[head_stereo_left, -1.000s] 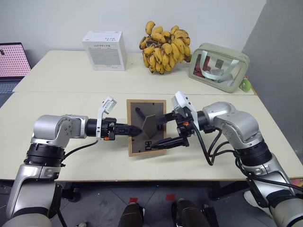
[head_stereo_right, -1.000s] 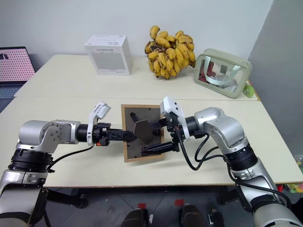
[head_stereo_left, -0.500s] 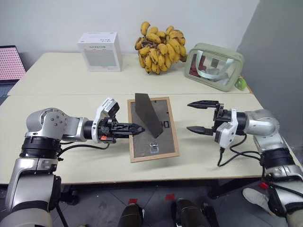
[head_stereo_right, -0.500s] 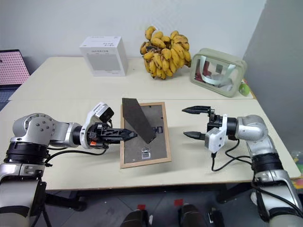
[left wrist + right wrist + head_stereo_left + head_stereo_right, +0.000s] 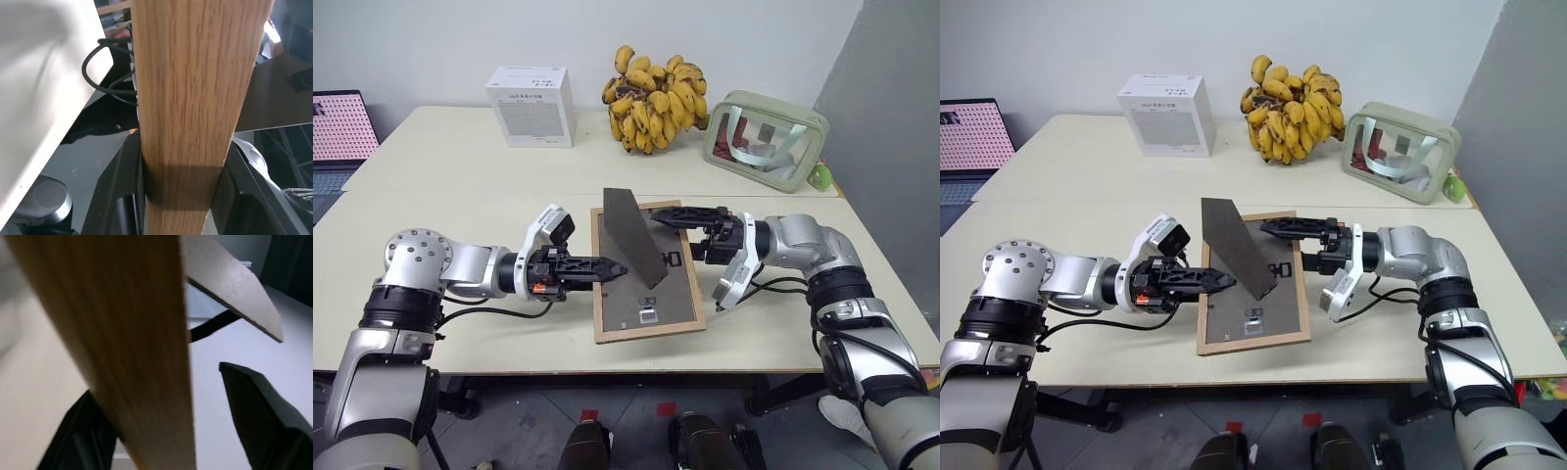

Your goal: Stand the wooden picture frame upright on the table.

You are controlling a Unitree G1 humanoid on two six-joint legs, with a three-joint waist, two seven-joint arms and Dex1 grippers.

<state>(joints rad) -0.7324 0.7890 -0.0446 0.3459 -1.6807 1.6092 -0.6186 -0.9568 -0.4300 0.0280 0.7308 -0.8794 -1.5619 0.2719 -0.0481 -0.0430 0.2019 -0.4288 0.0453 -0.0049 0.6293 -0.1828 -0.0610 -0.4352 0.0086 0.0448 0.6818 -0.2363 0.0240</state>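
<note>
wooden picture frame [image 5: 646, 274], stand out: our left gripper [image 5: 607, 267] clamps its edge; right gripper [image 5: 685, 235] half-open astride the opposite edge. next we tilt it upright on the table [image 5: 450, 215].

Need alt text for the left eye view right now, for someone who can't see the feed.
The wooden picture frame is held in the air, back in view, above the front of the table, its dark stand folded out, with the left gripper clamped on its left edge and the right gripper straddling its right edge. Behind sit a white box, bananas and a clear pouch.
</note>
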